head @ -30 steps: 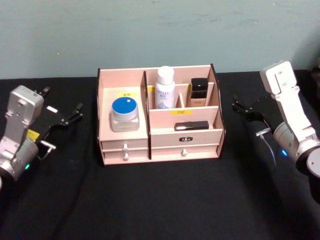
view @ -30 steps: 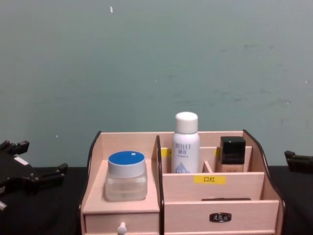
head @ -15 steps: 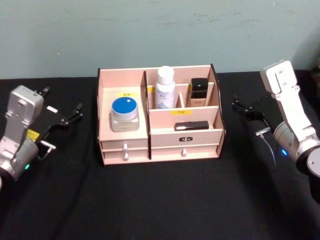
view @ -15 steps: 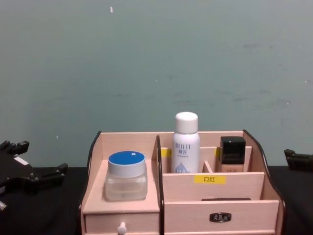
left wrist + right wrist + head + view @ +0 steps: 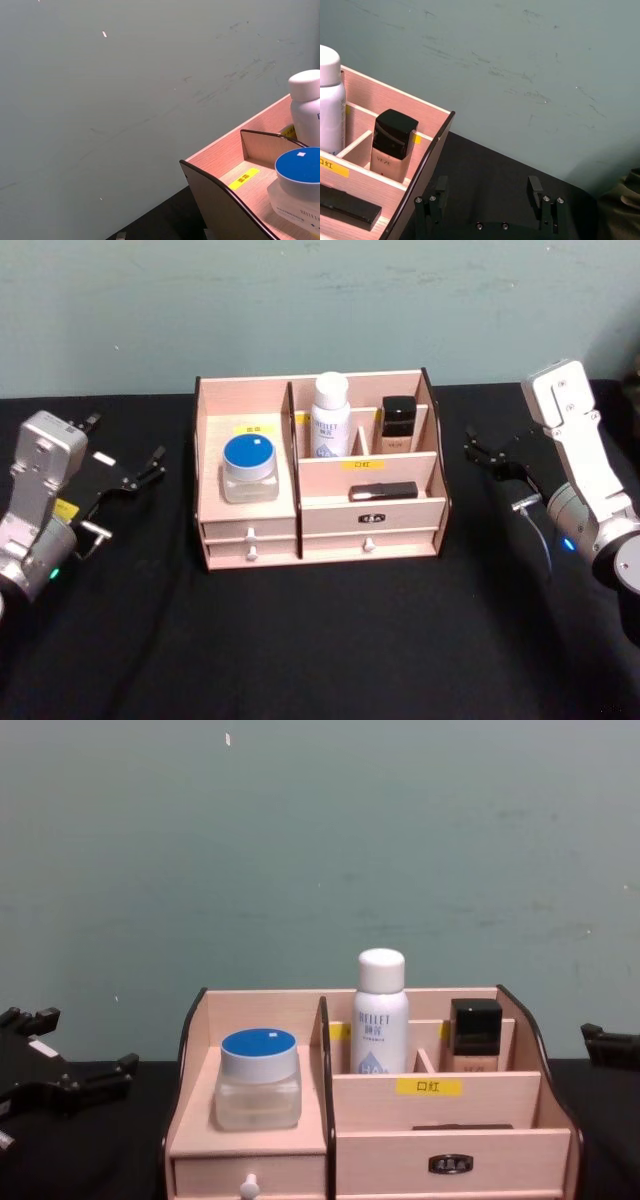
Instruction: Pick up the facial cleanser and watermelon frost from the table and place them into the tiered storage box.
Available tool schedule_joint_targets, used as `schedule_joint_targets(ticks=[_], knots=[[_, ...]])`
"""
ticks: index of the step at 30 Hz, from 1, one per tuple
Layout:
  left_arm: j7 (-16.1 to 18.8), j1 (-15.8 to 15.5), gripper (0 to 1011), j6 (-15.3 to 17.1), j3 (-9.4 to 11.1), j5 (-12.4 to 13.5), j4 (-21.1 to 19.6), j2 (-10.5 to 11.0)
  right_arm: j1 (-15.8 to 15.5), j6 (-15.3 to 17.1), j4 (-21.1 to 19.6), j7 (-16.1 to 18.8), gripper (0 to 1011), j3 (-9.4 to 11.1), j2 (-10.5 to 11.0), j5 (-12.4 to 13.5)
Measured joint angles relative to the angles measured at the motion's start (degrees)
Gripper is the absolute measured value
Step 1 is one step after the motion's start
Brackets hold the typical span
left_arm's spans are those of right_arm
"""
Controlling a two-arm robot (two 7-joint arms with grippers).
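The tiered storage box (image 5: pixel 320 525) stands mid-table on the black cloth. Its left tier holds a clear jar with a blue lid (image 5: pixel 249 467). A white bottle (image 5: pixel 330 416) and a black-capped bottle (image 5: pixel 397 424) stand in the rear compartments, and a flat black bar (image 5: pixel 384 491) lies on the front step. Which of these is the facial cleanser or the watermelon frost I cannot tell. My left gripper (image 5: pixel 122 448) hovers open and empty left of the box. Off the box's right side my right gripper (image 5: pixel 482 453), seen also in the right wrist view (image 5: pixel 487 189), is open and empty.
A pale green wall (image 5: pixel 320 300) closes off the back of the table. Three small drawers with white knobs (image 5: pixel 250 534) face me. Bare black cloth (image 5: pixel 320 640) stretches in front of the box and to both sides.
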Motion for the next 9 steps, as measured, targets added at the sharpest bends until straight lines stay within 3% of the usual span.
schedule_joint_targets(ticks=[9], knots=[[0.0,0.0,1001,0.0,0.0,0.0,0.0,0.0,0.0,0.0,0.0,0.0,1002,0.0,0.0,0.0]])
